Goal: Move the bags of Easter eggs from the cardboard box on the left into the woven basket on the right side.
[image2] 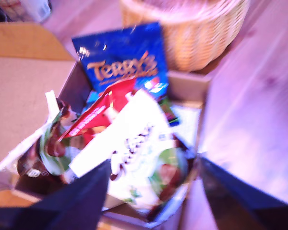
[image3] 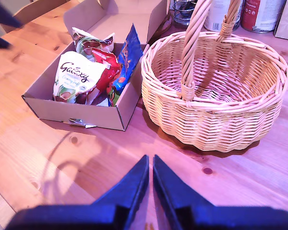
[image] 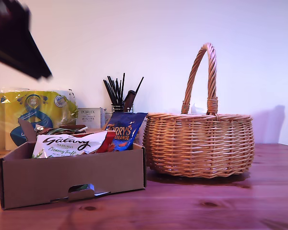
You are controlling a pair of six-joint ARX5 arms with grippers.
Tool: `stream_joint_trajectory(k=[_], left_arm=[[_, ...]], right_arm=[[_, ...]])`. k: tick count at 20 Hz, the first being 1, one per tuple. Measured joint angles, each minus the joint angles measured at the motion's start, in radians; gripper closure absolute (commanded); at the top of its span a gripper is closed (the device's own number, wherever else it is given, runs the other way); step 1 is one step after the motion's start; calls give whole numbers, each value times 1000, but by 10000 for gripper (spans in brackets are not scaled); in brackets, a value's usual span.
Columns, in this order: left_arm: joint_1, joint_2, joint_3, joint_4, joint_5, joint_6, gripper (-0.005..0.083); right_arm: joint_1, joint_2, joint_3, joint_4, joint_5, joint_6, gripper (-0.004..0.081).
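The first pick is in hand, and nothing has been moved yet: all the bags sit in the box (image: pixel 72 179), and the basket (image3: pixel 216 91) looks bare inside as far as the second wrist view shows it.

My first gripper (image2: pixel 151 189) hangs over the box with its jaws spread wide and nothing between them. Directly below them lies the white Galaxy bag (image2: pixel 134 153), flat on top of the heap. A red bag (image2: pixel 103 112) pokes out beside it, a green-white bag (image2: pixel 50 143) lies toward the box wall, and the blue Terry's bag (image2: pixel 122 60) stands propped at the end of the box next to the basket. That wrist view is blurred, so finer detail is lost. In the exterior view a dark blurred arm shows at the upper left, above the box.

My second gripper (image3: pixel 151 179) hovers above the bare desk (image3: pixel 62 158) in front of box and basket, jaws pressed together or very nearly so, holding nothing.

Judging from this, the next move is for my first gripper to drop onto the Galaxy bag and pinch it. The pouch is glossy and slack, so the jaws should take a fold or the sealed edge rather than the flat face. Then it must lift clear of the box wall and pass beside the basket's tall handle (image: pixel 204 79).
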Motion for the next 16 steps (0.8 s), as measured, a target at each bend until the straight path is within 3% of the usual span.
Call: stream_joint_trajectory(k=[4,9,16], left_arm=[[6,107,0,116,-53,231,132],[68,229,13,146,-60,235,132],[126,344,66,134,48,163,132]], right_arm=[[0,0,0,0,0,0,782],[5,0,0,0,0,0,782],[5,0,0,0,-1,0,782]])
